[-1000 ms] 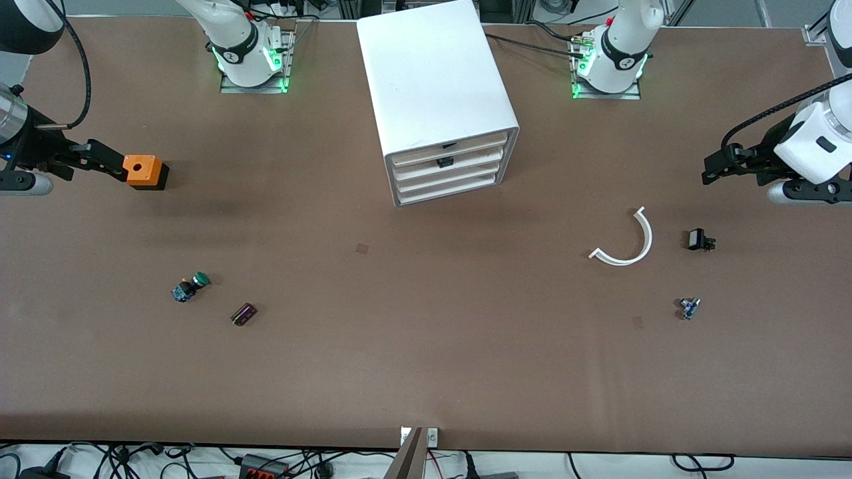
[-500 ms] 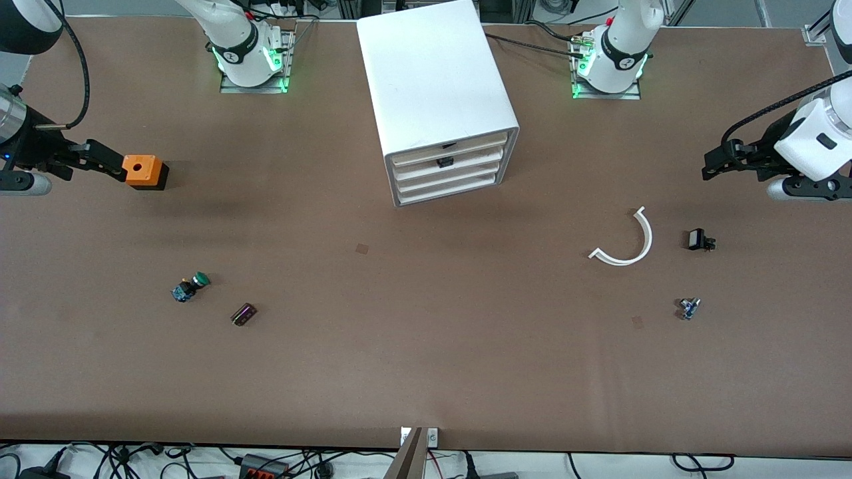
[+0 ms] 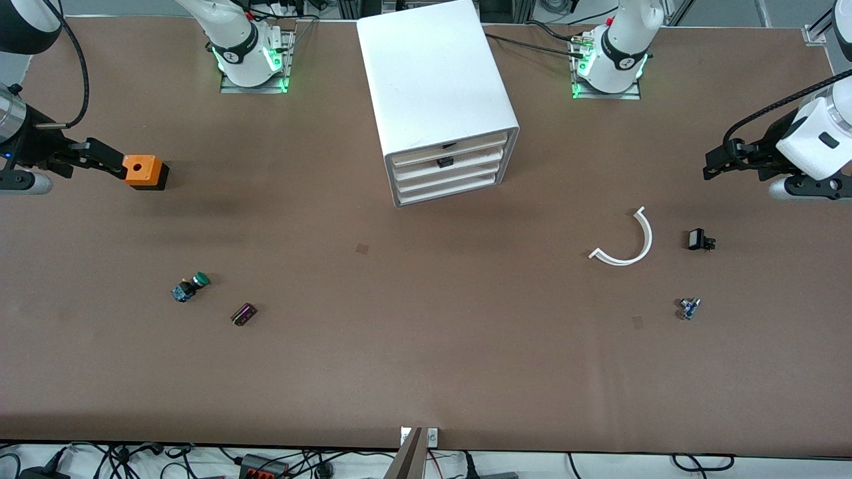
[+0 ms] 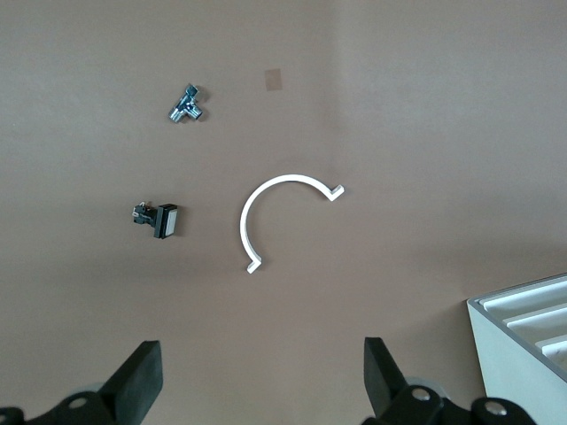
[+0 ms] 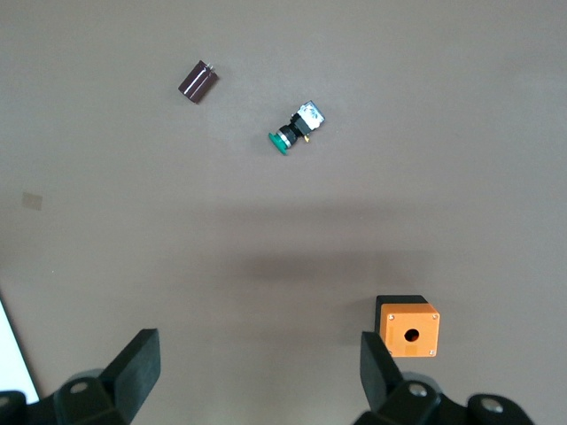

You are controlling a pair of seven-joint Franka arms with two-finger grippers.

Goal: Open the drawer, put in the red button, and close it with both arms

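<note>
Your cabinet [image 3: 436, 86] stands on the table [image 3: 426, 372] midway between the two arm bases, its four fronts facing the front camera. The drawer [image 3: 469, 159], second from the top, sits flush with the other three and carries a small black handle [image 3: 444, 161] at its middle. You cannot see the red button in any view.

Your left gripper [image 3: 712, 166] hangs over the table well off from the cabinet, toward the left arm's end, with its fingers [image 4: 137, 385] spread wide and nothing between them. It is well apart from the drawer; its wrist view catches only a corner of the cabinet at the edge. Between that gripper and the cabinet, somewhat nearer to the front camera than the cabinet, lies a white curved strip [image 3: 629, 245]. A small black part [image 3: 699, 239] and a small metal piece [image 3: 689, 307] lie farther from the cabinet than the strip.

Your right gripper [image 3: 110, 165] is over the table well off from the cabinet toward the right arm's end, jaws also spread and empty. An orange box [image 3: 143, 171] sits on the table well below the fingers; they do not touch. A green button [image 3: 192, 286] and a dark little block [image 3: 243, 314] lie nearer to the front camera than the cabinet, toward that same end.
</note>
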